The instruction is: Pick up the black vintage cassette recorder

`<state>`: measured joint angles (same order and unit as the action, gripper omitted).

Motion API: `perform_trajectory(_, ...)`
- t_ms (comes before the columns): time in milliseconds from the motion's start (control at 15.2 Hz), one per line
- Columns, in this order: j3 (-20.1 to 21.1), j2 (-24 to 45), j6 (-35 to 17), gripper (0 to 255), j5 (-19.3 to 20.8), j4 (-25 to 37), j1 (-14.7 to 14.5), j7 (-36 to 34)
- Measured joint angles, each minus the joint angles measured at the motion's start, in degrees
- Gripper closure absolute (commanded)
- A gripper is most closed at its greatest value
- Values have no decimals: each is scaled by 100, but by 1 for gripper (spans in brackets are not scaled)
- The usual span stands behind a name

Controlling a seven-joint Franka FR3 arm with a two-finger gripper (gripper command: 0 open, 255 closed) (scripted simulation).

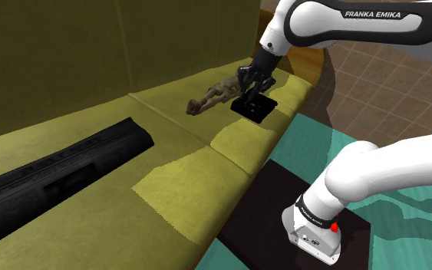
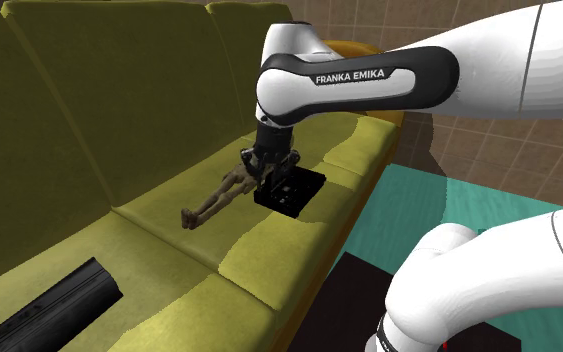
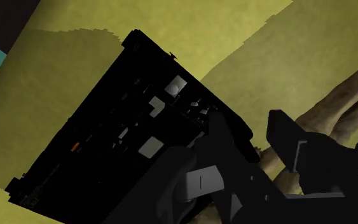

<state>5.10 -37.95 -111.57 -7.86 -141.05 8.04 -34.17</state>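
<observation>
The black cassette recorder (image 1: 258,108) (image 2: 293,190) (image 3: 120,153) lies flat on the yellow-green sofa seat (image 1: 183,172), near the seat's front edge. Small grey buttons show on its top face. My gripper (image 1: 250,92) (image 2: 268,178) (image 3: 250,130) is down at the recorder's edge, on the side facing a brown bony figure (image 1: 211,96) (image 2: 214,200) (image 3: 343,108). Its fingers stand apart. One finger (image 3: 199,181) lies over the recorder's top, the other finger (image 3: 292,146) just past its edge, with a sliver of the figure showing between that finger and the recorder.
A long black object (image 1: 61,165) (image 2: 54,300) lies on the seat toward the shoulder view's left. The sofa back (image 1: 91,54) rises behind. The dark stand top (image 1: 275,195) and a teal floor (image 1: 325,142) border the sofa's front.
</observation>
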Motion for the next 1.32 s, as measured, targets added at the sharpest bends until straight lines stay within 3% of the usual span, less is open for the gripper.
perform_trajectory(594, -1, 5, 19, 255, -1, 27, 1, -2)
perform_trajectory(1320, -40, 77, 781, 255, 53, 854, 23, -63)
